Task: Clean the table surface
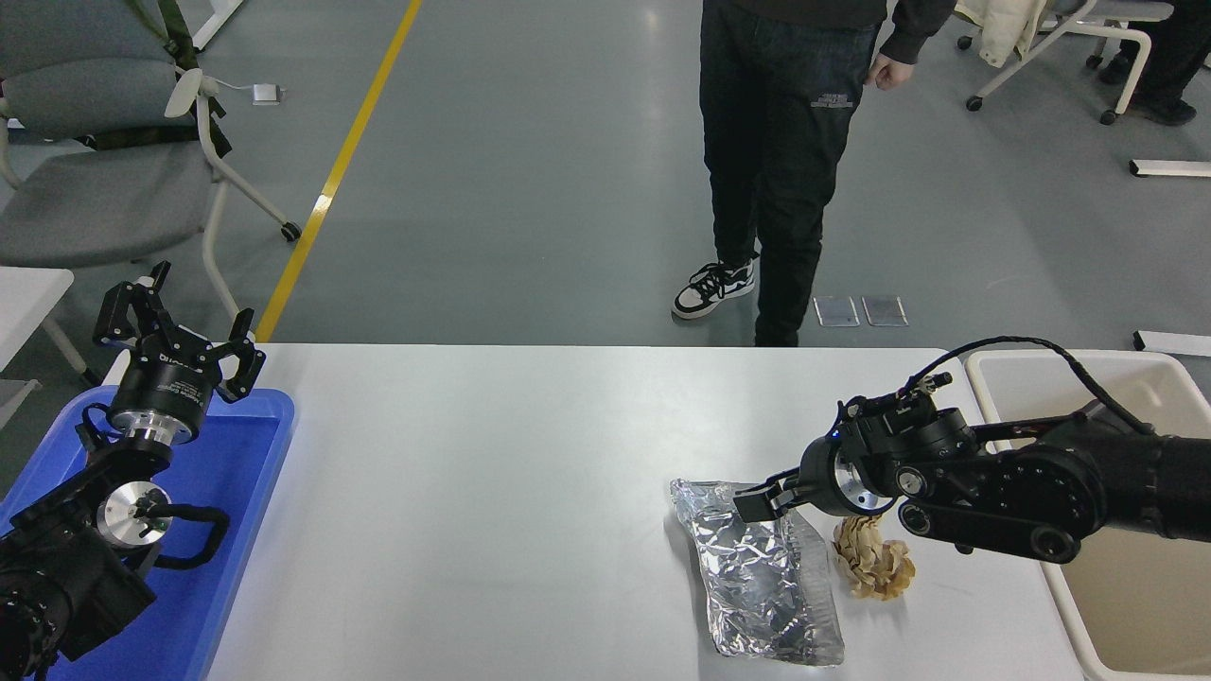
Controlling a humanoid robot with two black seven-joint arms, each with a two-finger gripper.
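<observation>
The white table surface [492, 492] fills the lower part of the head view. A crumpled silver foil bag [762, 582] lies on it at the right, with a crumpled brown paper ball [875, 566] just to its right. My right gripper [757, 501] reaches in from the right and hangs low over the foil bag's upper edge. I cannot see whether it is open or shut, and it holds nothing that I can see. My left gripper [180, 326] is parked open over the blue tray at the lower left.
A blue plastic tray [251, 473] sits at the table's left end. A beige bin [1126, 586] stands off the table's right end, under my right arm. A person [785, 142] stands on the floor beyond the far edge. A grey chair [104, 151] is at the upper left.
</observation>
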